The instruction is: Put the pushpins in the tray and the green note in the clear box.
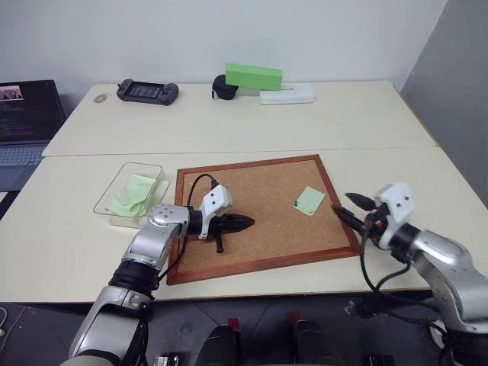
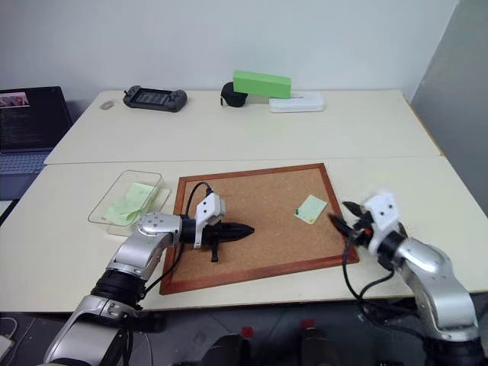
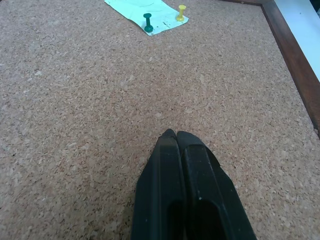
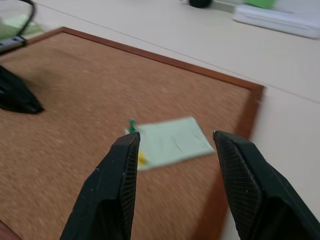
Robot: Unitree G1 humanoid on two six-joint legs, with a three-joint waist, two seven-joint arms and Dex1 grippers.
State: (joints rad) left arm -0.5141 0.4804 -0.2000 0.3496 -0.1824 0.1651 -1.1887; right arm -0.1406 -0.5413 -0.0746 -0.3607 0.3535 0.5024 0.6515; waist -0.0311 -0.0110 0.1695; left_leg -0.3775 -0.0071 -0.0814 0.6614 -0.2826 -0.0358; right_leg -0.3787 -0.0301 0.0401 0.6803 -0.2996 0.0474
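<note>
The green note [image 1: 309, 200] lies on the wood-framed corkboard [image 1: 259, 183], near its right edge. A green pushpin [image 3: 148, 22] and a yellow pushpin [image 3: 181, 12] stand in one edge of the note. My right gripper [image 4: 175, 137] is open at the board's right frame, pointing at the note from close by, with nothing between its fingers. My left gripper [image 1: 248, 223] is shut and empty, resting low over the middle of the cork, well short of the note. The clear box [image 1: 114, 191] sits left of the board with pale green notes [image 1: 133, 194] inside. The tray is out of view.
At the far side of the table are a game controller [image 1: 147, 91], a bright green block [image 1: 253, 76] on a dark rounded object [image 1: 221, 88], and a white flat case [image 1: 287, 94]. A laptop [image 1: 27, 114] stands at the left. The table's front edge runs just below the board.
</note>
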